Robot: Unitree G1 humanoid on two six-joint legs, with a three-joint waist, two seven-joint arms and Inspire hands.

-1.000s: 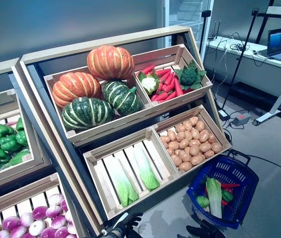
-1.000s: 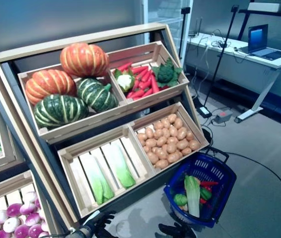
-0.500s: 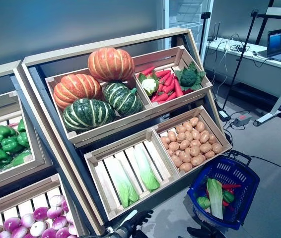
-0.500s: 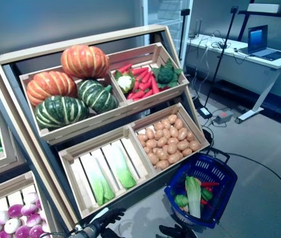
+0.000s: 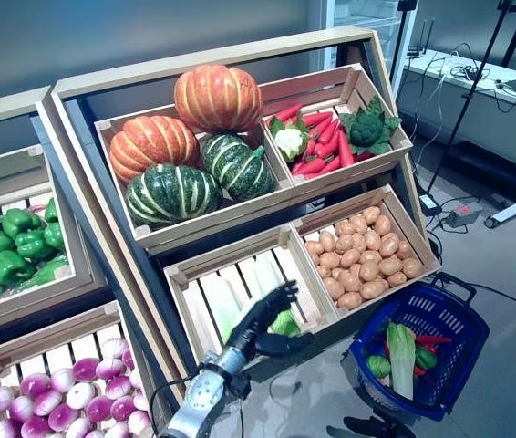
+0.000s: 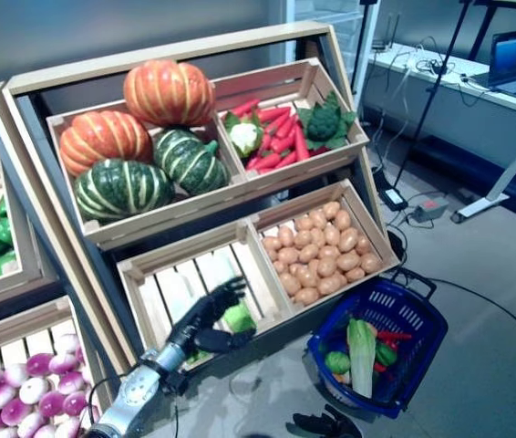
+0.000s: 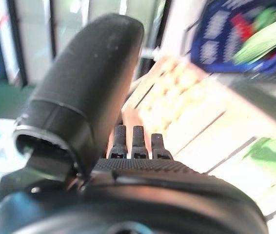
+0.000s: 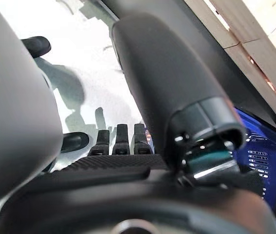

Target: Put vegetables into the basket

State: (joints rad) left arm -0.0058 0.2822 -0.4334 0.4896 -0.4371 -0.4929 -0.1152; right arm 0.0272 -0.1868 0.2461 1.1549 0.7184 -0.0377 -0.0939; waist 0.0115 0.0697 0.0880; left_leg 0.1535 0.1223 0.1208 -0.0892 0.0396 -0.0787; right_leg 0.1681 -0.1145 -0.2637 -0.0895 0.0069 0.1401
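My left hand is open, with straight fingers and the thumb spread. It reaches over the lower wooden crate of long pale-green cabbages, right beside the leafy end of one cabbage. It also shows in the right eye view and the left wrist view. The blue basket stands on the floor to the right of the stand. A long cabbage, a green pepper and red chillies lie in it. My right hand is open, low over the floor beside the basket.
The slanted wooden stand has several crates of vegetables. A lower stand is at the left. A desk with a laptop and tripod legs stand at the back right. The grey floor lies around the basket.
My left hand has risen from the bottom edge of the view up over the cabbage crate. The camera has shifted a little, so the stand sits further right.
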